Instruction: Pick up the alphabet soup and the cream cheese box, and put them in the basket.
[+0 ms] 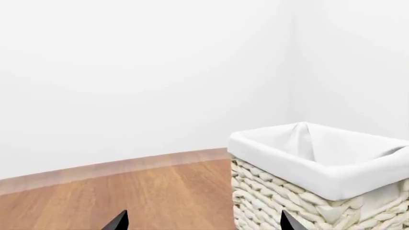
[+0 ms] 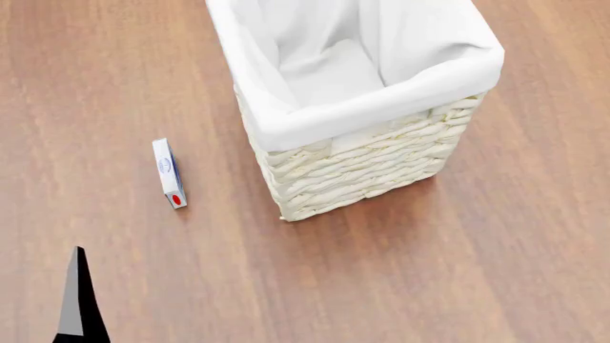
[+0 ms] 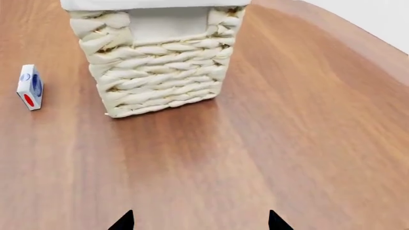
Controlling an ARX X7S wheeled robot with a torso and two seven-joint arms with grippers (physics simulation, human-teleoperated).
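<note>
The cream cheese box (image 2: 168,174) lies on the wooden floor to the left of the basket (image 2: 362,168), a short gap apart. It also shows in the right wrist view (image 3: 30,87), red oval end toward the camera. The basket (image 3: 160,72) stands upright and its white liner looks empty. The alphabet soup is out of view. My left gripper (image 1: 204,225) is open and empty, level with the basket (image 1: 268,191). One of its fingers (image 2: 78,300) shows low at the head view's left. My right gripper (image 3: 200,224) is open and empty above the floor, short of the basket.
Wooden floor (image 2: 458,271) surrounds the basket. White walls (image 1: 128,72) meet in a corner behind the basket in the left wrist view.
</note>
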